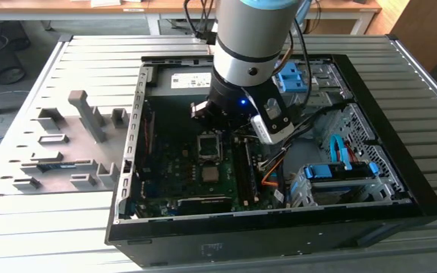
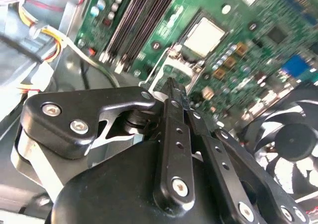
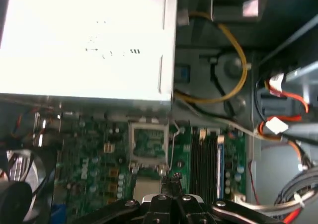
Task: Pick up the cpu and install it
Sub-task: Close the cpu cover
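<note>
Hovers over the green motherboard (image 1: 180, 170) inside the open computer case (image 1: 279, 242), with the gripper (image 2: 173, 87) closed, fingertips pressed together on nothing. Does not touch the cpu (image 2: 204, 35), lying flat in the socket just beside the open metal frame (image 3: 146, 143).

Open black computer case (image 1: 264, 242) is laid flat on slatted metal table (image 1: 52, 227). Green motherboard (image 1: 180, 170) is seen inside, on case floor. Grey box with white label (image 1: 180, 79) is placed at upper end of case, just beside motherboard. Dark memory slots (image 1: 247, 170) are set along board edge toward exterior view's right. Blue cable (image 1: 336, 151) and blue drive cage (image 1: 332, 170) are located further to exterior view's right. Grey moulded fixture (image 1: 74, 142) is set on table at exterior view's left, apart from case. Black fan (image 2: 293, 139) is seen at board edge. Yellow cable (image 3: 238, 55) is looped beside box.
</note>
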`<state>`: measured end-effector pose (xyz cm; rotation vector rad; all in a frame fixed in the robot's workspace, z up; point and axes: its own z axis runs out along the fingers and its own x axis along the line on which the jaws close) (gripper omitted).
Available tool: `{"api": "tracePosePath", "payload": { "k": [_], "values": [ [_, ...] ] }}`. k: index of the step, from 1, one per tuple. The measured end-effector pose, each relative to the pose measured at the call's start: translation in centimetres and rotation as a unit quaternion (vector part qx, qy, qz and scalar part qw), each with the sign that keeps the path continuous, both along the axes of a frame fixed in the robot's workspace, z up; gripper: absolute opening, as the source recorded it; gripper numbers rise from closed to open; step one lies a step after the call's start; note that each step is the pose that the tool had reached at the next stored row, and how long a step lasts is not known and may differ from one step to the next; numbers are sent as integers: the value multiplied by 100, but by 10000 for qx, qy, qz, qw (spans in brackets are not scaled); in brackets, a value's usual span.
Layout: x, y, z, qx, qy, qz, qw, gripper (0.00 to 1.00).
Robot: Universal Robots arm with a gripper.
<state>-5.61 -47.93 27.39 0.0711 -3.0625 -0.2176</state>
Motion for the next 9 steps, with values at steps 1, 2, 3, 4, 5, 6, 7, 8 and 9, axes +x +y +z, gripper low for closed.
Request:
{"api": "tracePosePath", "payload": {
  "k": [1, 2, 3, 4, 5, 6, 7, 8, 9],
  "values": [
    [0, 1, -6, 10, -1, 78, 10000, 10],
    [0, 1, -10, 9, 0, 169, 9999, 10],
    [0, 0, -18, 8, 0, 259, 9997, 10],
    [0, 0, -26, 8, 0, 349, 9994, 10],
    [0, 0, -35, 8, 1, 447, 9990, 10],
    [0, 0, -44, 8, 0, 536, 9986, 10],
    [0, 0, -50, 8, 0, 627, 9980, 10],
    [0, 0, -55, 8, 0, 711, 9975, 10],
    [0, 0, -59, 8, 1, 797, 9968, 10]
  ]
}}
